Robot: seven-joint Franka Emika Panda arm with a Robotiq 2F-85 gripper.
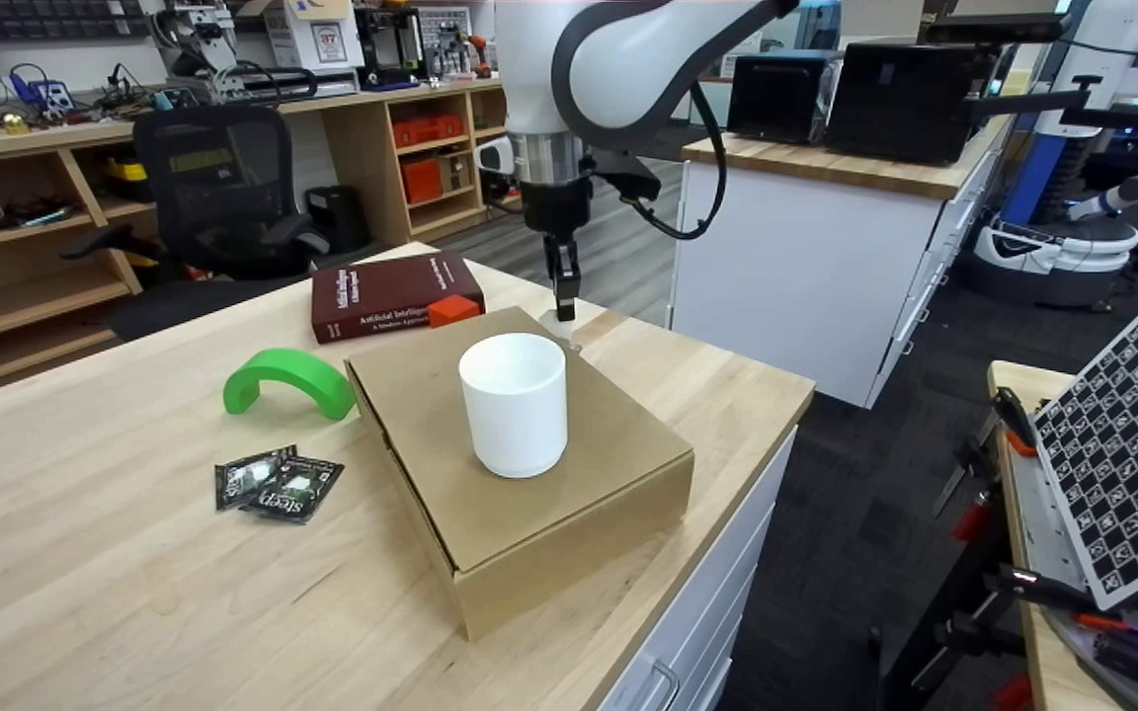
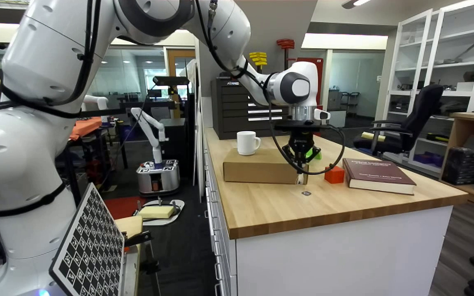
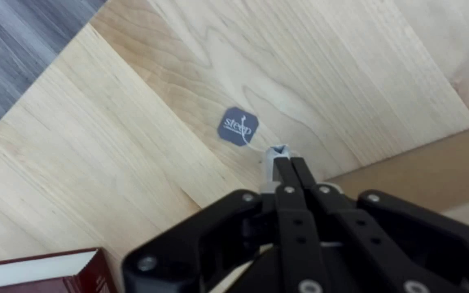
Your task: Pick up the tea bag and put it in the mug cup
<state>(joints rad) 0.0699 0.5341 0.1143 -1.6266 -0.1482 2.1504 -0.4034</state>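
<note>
The white mug cup stands upright on a cardboard box; its handle shows in an exterior view. My gripper is shut, its two fingers almost together, on the tea bag. The small pale tea bag hangs just below the fingertips in both exterior views. Its string runs to a dark square tag, which appears to lie on or just above the table. The gripper is beside the box, lower than the mug's rim. Part of the tea bag is hidden behind the fingers.
The cardboard box stands right beside the gripper. A red block and a thick maroon book lie close by. A green arch and flat black packets lie past the box. The table edge is near.
</note>
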